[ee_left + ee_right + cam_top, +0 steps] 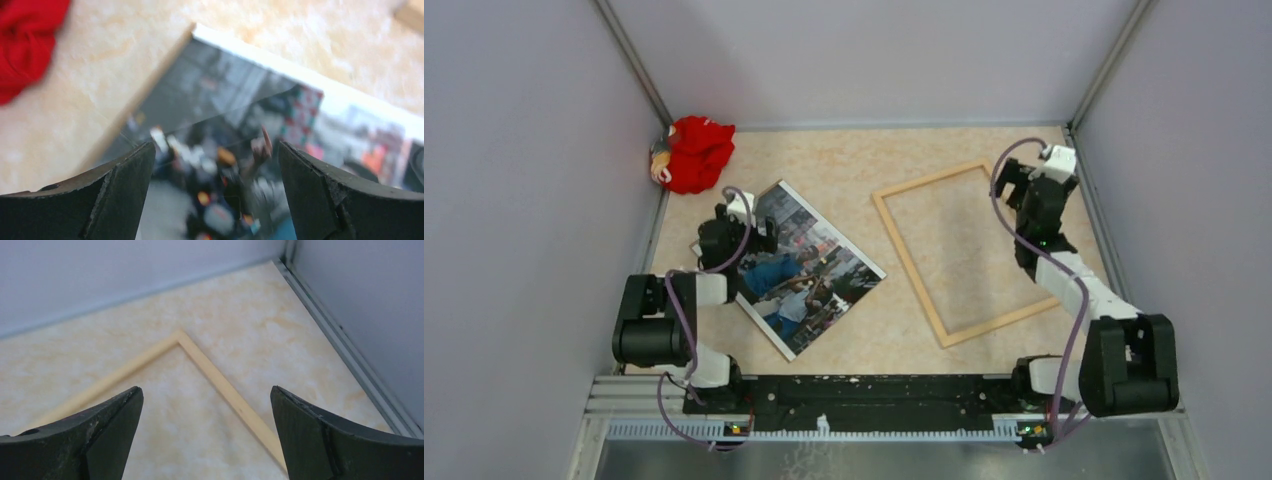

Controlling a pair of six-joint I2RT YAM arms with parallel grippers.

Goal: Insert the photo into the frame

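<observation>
The photo (pixel 809 268), a glossy print of a crowd with a white border, lies face up and tilted on the table left of centre. It fills much of the left wrist view (pixel 240 130), blurred. My left gripper (pixel 742 212) is open and empty, hovering over the photo's far left edge. The light-wood frame (pixel 911 258) lies flat right of centre, empty inside. Its far corner shows in the right wrist view (pixel 200 360). My right gripper (pixel 1046 160) is open and empty above the frame's far right corner.
A red cloth toy (pixel 694 152) lies in the far left corner and shows at the left wrist view's edge (pixel 25 45). Grey walls (pixel 854 60) enclose the table on three sides, with a metal rail (pixel 345 345) along the right wall.
</observation>
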